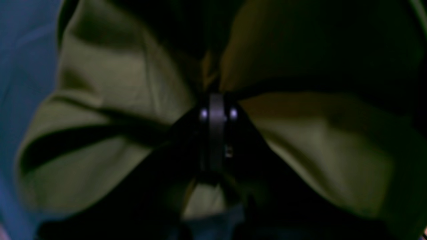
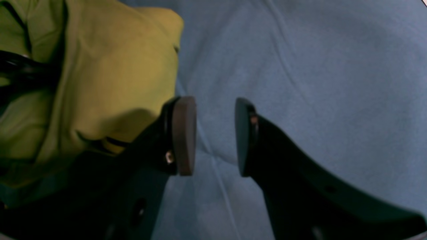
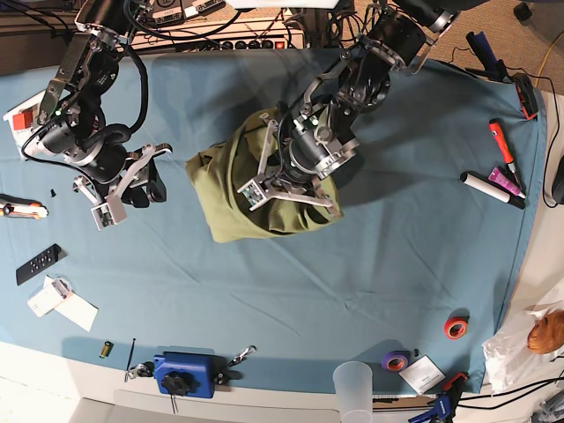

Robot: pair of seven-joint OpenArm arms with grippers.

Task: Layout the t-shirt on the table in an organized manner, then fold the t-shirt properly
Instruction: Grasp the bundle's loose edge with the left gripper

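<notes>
t-shirt: the olive-green t-shirt point(image 3: 256, 189) is lying bunched in a heap near the middle of the desk point(image 3: 370, 264), on the teal cloth, nowhere near laid out.
left claw: the left claw point(image 1: 217, 110) is sitting clamped together on a pinch of the t-shirt, with fabric fanning out to both sides of it in the left wrist view.
right claw: the right claw point(image 2: 215, 136) is hanging with its pads apart and nothing between them, over bare cloth just beside the heap's edge; in the base view it is sitting left of the t-shirt.
risk, single hold: only 1 claw is gripping, so lifting from here is likely dragging the whole heap up as a bundle rather than opening it.
risk, layers: the pinch may be taking in more than 1 layer; I cannot tell which part of the garment is caught, and a wrong layer would be twisting the shirt when spread.
risk, slip: a small bite of soft cotton may be pulling free under the hanging weight.
risk, cloth cover: the right claw, closing low beside the heap, could be catching the creased desk cover along with the shirt.
</notes>
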